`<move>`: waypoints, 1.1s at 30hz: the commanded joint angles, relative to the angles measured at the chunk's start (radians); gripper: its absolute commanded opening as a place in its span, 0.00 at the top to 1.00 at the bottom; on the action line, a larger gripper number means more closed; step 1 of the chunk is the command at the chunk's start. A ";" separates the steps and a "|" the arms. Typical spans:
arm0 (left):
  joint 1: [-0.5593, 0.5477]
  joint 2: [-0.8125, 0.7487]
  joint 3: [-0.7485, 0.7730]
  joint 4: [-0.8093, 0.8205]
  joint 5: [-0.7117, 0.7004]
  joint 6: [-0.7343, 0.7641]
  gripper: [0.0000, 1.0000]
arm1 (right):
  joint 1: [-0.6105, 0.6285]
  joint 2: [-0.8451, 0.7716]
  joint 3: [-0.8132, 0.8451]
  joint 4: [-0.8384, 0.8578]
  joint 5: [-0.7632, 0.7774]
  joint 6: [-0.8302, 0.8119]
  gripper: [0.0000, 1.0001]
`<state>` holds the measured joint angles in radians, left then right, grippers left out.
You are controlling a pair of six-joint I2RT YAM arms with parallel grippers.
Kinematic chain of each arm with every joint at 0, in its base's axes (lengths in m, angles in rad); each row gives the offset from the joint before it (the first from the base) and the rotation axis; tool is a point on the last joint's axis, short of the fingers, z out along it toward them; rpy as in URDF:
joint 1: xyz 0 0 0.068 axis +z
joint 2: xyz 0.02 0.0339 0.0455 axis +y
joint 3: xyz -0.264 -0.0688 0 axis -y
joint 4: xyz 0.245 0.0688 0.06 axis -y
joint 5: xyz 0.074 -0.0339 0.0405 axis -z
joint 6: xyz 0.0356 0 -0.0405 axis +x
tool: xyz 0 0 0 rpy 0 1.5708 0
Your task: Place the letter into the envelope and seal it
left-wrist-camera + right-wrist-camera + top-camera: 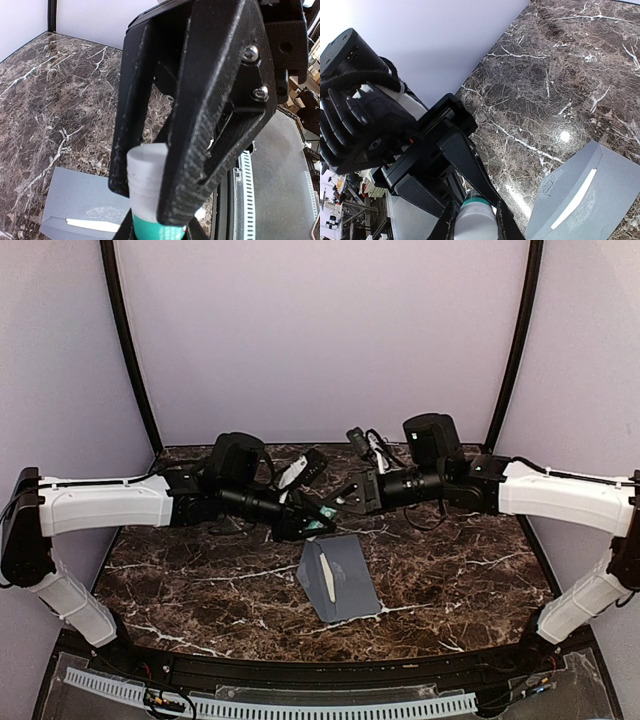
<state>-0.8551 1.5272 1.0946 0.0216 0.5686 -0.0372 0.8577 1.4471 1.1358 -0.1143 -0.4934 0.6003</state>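
The grey envelope [340, 580] lies flat on the marble table, below both grippers and touched by neither. A thin cream strip [326, 576] runs along it, seemingly the letter's edge; the rest of the letter is hidden. Above the envelope's far end the two grippers meet on a glue stick [320, 524]. My left gripper [160, 233] is shut on its green body [150, 227]. My right gripper [476, 223] is shut on its white cap [477, 225]. The left wrist view shows the right fingers [195, 150] clamped round the cap [145, 175], with the envelope [75, 200] underneath.
The marble table [450, 580] is bordered by lilac walls and two black corner posts [130, 350]. A black rail and a white slotted strip [300, 705] run along the near edge. Cables and white-and-black wrist cameras are fixed to the grippers.
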 commanded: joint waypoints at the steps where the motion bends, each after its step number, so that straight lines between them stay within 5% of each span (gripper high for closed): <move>1: 0.008 0.005 -0.009 -0.027 -0.030 0.021 1.00 | -0.048 -0.082 -0.030 0.056 0.024 0.023 0.94; 18: 0.073 -0.007 0.004 -0.071 -0.134 0.001 1.00 | -0.119 -0.212 -0.082 -0.135 0.150 -0.097 0.95; 25: 0.354 -0.146 -0.061 0.073 -0.108 -0.128 1.00 | 0.118 -0.295 -0.296 -0.179 0.242 -0.136 0.91; 33: 0.383 -0.209 -0.090 0.073 -0.169 -0.112 1.00 | 0.406 -0.284 -0.484 -0.089 0.435 -0.018 0.90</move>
<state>-0.4671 1.3365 1.0302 0.0689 0.4198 -0.1360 1.1725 1.1549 0.6899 -0.2600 -0.2085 0.5304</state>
